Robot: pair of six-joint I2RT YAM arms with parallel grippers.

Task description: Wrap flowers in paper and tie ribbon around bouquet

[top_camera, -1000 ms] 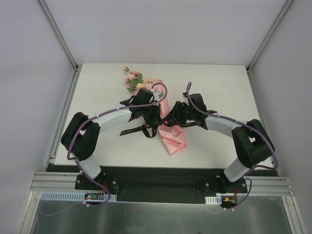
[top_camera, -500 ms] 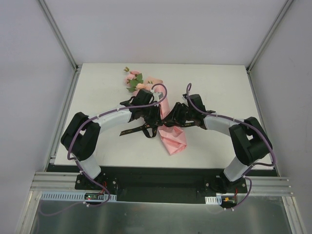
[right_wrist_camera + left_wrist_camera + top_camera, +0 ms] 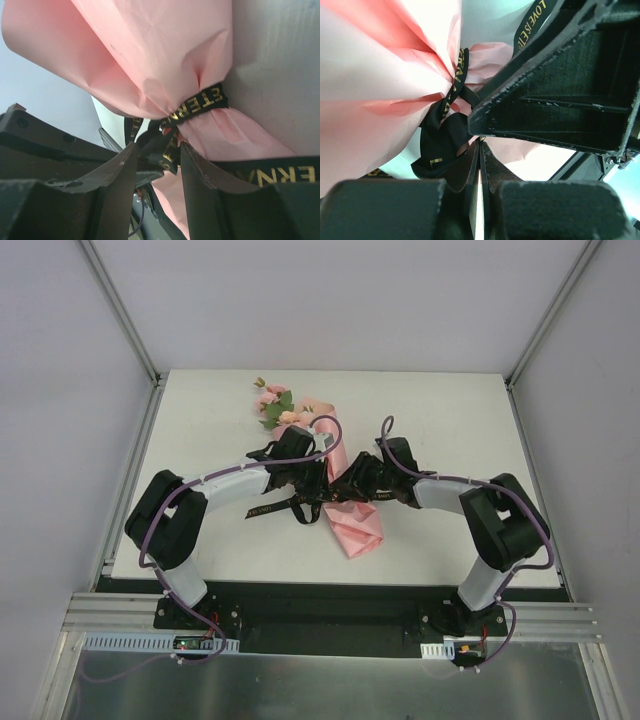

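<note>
1. We see the bouquet (image 3: 357, 528) lying on the white counter (image 3: 450, 430) at the middle of the top view, slanting from upper left to lower right.
2. The flowers (image 3: 275, 405) stick out of its wide end at the upper left, with pale pink blossoms and green leaves. The narrow tail of the paper (image 3: 165, 55) points to the lower right.
3. The ribbon (image 3: 200, 103) cinches the paper at the waist, where the sheet puckers into folds. Gold lettering shows on the black band.
4. In the top view one loose end of the ribbon trails on the counter, just left of the bouquet's waist.
5. The left tool (image 3: 479, 160) comes at the waist from the left of the top view. Its fingers are pressed together at the bottom centre of the left wrist view. A black strand from the knot runs down into the seam between them, so we read it as pinching the ribbon.
6. The right tool (image 3: 159, 150) comes in from the right, close beside the left one. Its fingers stand spread in the lower part of the right wrist view, and the knotted folds of ribbon sit between their tips. We cannot tell whether the pads press on them.
7. Another lettered stretch of ribbon crosses the lower right of the right wrist view, beside the right-hand finger.
8. In the left wrist view the black body of the right tool fills the upper right, just beside the knot.
</note>
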